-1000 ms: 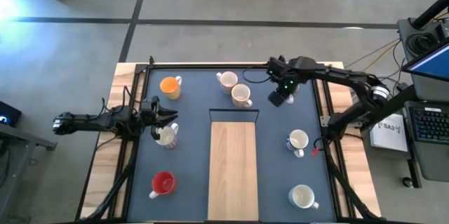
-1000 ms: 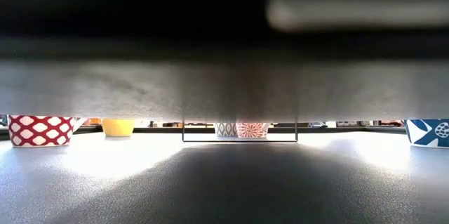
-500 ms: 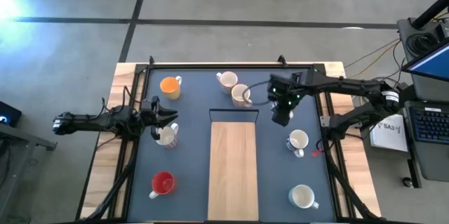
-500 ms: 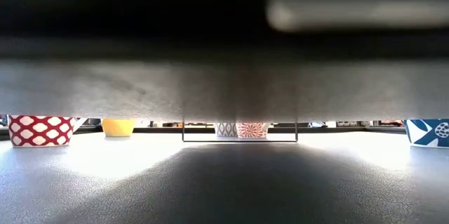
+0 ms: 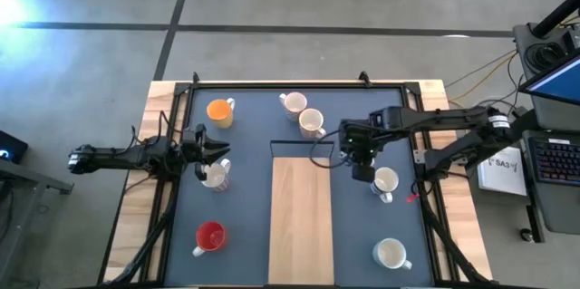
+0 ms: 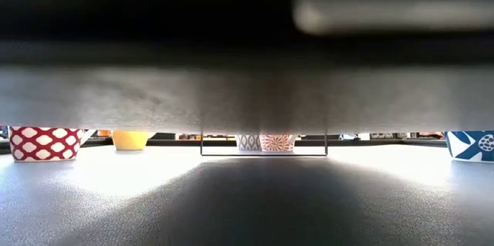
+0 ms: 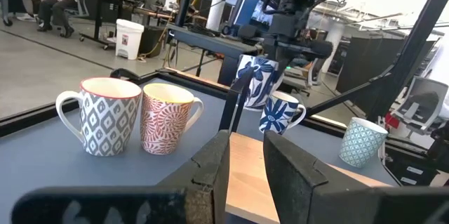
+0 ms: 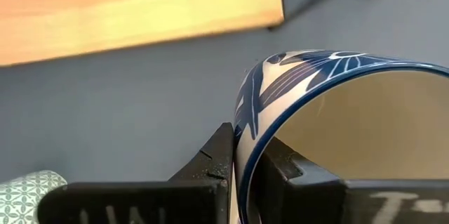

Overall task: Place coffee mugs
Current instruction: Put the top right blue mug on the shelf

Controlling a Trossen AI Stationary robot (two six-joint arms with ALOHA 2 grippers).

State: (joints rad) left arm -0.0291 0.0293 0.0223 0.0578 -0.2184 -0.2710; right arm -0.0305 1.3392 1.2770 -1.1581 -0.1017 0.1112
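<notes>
A: Item one, my right hand?
B: Pinched on the rim of a blue-leaf mug, one finger inside and one outside, carried above the dark surface just beside the wooden board and another blue-leaf mug.
A: My left hand?
B: At the left side, narrowed but empty, above a cream mug.
A: Other mugs?
B: Orange mug, red mug, two patterned mugs touching at the far edge, teal-patterned mug near right.
</notes>
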